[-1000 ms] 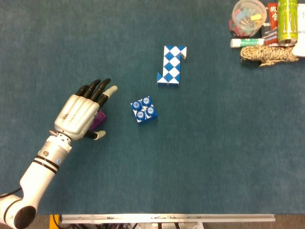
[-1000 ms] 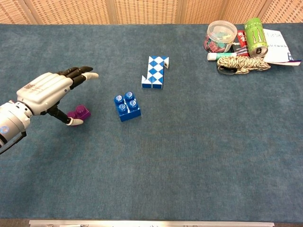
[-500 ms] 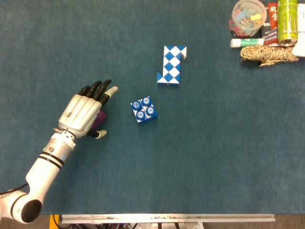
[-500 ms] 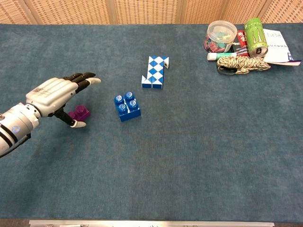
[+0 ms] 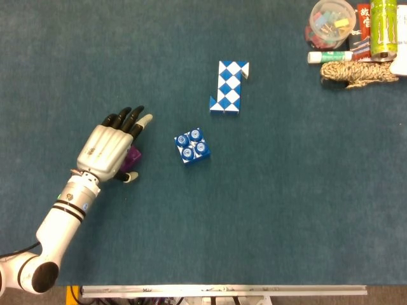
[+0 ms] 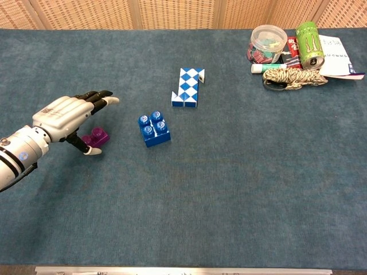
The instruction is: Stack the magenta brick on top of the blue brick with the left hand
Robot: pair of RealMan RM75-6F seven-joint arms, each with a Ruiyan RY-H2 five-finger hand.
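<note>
- The left hand [image 5: 109,151] [image 6: 64,114] hovers palm-down over the blue cloth table [image 5: 286,210], fingers extended and spread, holding nothing.
- The magenta brick [image 5: 133,158] [image 6: 96,137] sits on the cloth under the hand's thumb side, mostly hidden in the head view; the thumb tip [image 6: 93,151] hangs just beside it, and contact cannot be made out.
- The brick stands studs-up; its long axis cannot be read.
- Past the fingertips, apart from the hand, lies the blue brick [image 5: 192,145] [image 6: 153,129], studs up.
- Beyond that, a blue-and-white snake puzzle [image 5: 229,87] lies flat, its long axis running away from the hand.
- The right hand shows in neither view.
</note>
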